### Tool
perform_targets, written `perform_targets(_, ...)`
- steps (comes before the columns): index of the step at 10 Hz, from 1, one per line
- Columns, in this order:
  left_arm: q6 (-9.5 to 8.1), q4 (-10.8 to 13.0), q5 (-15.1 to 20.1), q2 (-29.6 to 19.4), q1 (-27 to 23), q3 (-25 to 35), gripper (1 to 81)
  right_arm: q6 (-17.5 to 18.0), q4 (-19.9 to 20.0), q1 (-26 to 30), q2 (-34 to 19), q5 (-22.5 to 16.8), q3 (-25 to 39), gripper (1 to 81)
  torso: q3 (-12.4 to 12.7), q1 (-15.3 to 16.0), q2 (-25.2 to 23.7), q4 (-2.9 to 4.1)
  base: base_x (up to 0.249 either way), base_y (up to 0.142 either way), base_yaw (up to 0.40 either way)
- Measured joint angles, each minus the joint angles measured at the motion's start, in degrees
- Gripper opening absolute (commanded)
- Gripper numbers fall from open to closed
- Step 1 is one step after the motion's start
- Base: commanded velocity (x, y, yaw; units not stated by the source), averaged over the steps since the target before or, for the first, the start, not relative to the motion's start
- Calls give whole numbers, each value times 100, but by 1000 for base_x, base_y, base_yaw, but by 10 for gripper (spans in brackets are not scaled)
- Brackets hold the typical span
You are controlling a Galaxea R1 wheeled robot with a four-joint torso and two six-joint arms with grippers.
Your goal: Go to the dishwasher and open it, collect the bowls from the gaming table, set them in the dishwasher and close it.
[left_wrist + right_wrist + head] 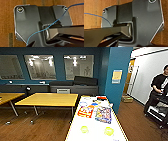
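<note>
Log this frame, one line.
phase: at gaming table | bowls: both on white top, near end | person: right

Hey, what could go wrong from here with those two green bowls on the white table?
1. The right bowl sits near the table edge, so a nudge might tip it off.
2. The game boxes lie just behind the bowls; an overreach could shove them.
3. A person stands close on the right.

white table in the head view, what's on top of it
On the white table sit two lime bowls, one left of the other, apart. Beyond them lie colourful flat packs and smaller items too blurred to name. The table's nearest end is cut off by the picture's edge.
</note>
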Motion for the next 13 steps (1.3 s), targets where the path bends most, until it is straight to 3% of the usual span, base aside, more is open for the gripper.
perform_targets(3,0,0,0,-40,2,-6,811,0,0,2,41,2,-7,811,0,0,0,0,0,83,0)
perform_targets(10,0,0,-2,-35,0,-4,811,0,0,2,35,2,2,811,0,0,0,-2,0,0,0)
perform_targets(13,0,0,17,-35,83,-4,811,-6,-2,-83,20,-26,0,811,2,-13,-9,0,103,0,0)
